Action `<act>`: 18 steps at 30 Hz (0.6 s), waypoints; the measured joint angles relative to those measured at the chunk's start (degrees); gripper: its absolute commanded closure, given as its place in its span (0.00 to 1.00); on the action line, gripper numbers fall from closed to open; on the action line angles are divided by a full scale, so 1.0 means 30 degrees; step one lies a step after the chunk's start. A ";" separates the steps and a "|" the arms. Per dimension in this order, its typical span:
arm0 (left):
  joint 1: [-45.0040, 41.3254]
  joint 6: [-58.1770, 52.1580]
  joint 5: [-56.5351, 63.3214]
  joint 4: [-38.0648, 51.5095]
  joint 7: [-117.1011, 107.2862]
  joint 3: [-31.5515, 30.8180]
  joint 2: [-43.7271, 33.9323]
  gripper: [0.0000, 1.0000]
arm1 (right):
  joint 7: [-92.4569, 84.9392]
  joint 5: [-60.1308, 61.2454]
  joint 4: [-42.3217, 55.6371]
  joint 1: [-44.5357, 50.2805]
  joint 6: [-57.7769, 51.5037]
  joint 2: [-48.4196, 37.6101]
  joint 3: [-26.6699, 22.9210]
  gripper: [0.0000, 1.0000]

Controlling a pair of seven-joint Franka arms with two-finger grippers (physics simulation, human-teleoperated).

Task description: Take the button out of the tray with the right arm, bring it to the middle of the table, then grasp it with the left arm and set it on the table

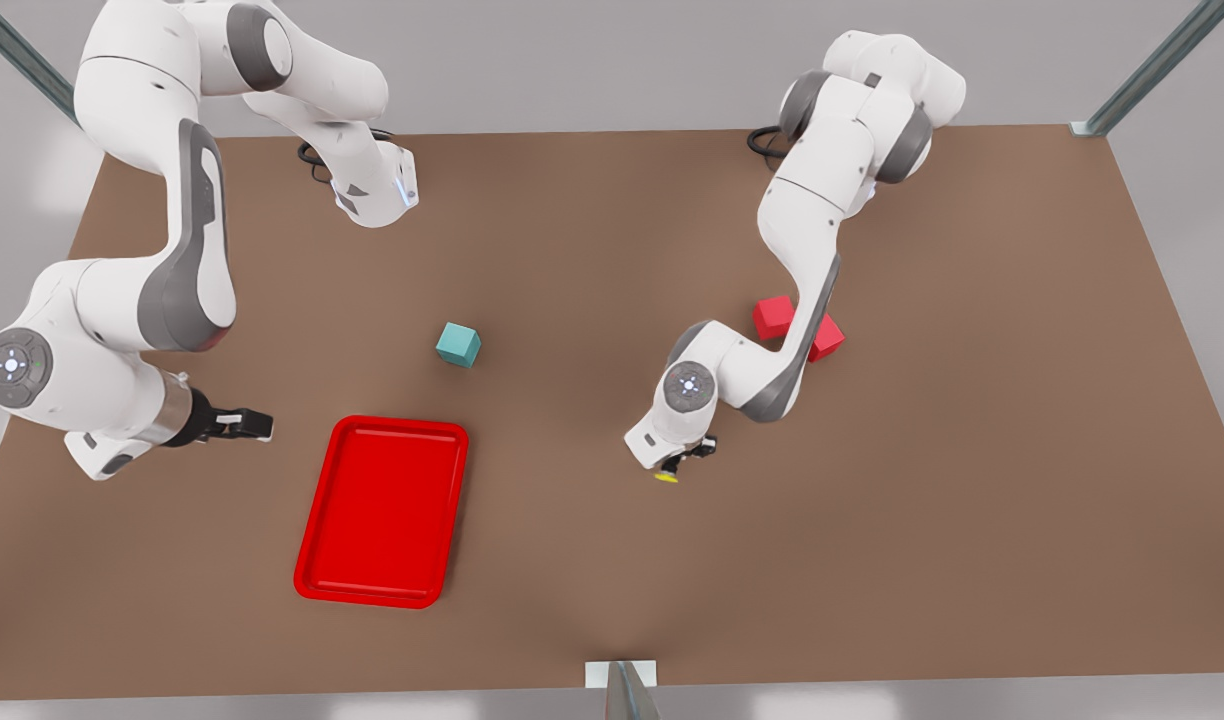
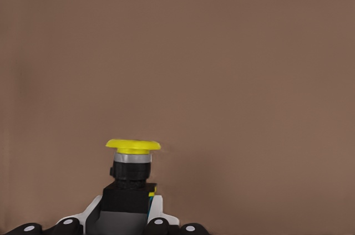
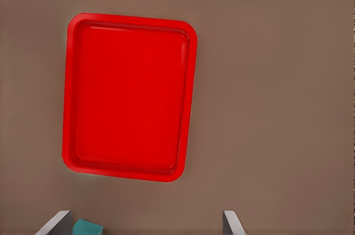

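Observation:
The button (image 1: 666, 476), a yellow cap on a dark boxy body, sits in my left gripper (image 1: 684, 458) near the table's middle, toward the front view's right. In the left wrist view the gripper (image 2: 126, 221) is shut on the button's (image 2: 132, 175) dark body, and the cap points away over the brown table (image 2: 249, 80). I cannot tell if the button touches the surface. The red tray (image 1: 384, 512) lies with nothing in it. My right gripper (image 1: 244, 425) hangs to the front view's left of the tray. The right wrist view shows this gripper (image 3: 144, 223) open above the tray (image 3: 130, 96).
A teal cube (image 1: 458, 344) stands behind the tray, and its corner shows as a teal cube (image 3: 87, 227) in the right wrist view. Two red cubes (image 1: 773, 317) lie partly behind the left arm. Bare tabletop (image 1: 922, 520) stretches to the front view's right.

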 measured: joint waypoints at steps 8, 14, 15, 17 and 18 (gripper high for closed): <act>0.0128 -0.1053 0.0263 0.0388 -0.0792 0.1335 -0.0054 0.60 | 0.0267 -0.0107 -0.2630 0.0026 0.0618 -0.1976 0.0015 0.00; 0.0504 -0.0205 -0.1009 0.2360 -0.4330 0.2178 0.0017 0.60 | 0.0432 -0.0147 -0.2444 0.0151 0.0936 -0.1450 0.0013 0.00; 0.0424 0.0093 -0.1242 0.2392 -0.5070 0.2188 0.0033 0.60 | 0.0452 -0.0149 -0.2442 0.0117 0.0965 -0.1438 0.0015 0.00; 0.0109 0.0733 -0.1512 0.2273 -0.6454 0.2241 0.0167 0.60 | 0.0490 -0.0140 -0.2440 0.0069 0.0992 -0.1429 0.0002 0.00; -0.0135 0.1068 -0.1483 0.2213 -0.7106 0.2454 0.0228 0.60 | 0.0510 -0.0131 -0.2429 0.0077 0.0991 -0.1431 0.0007 0.00</act>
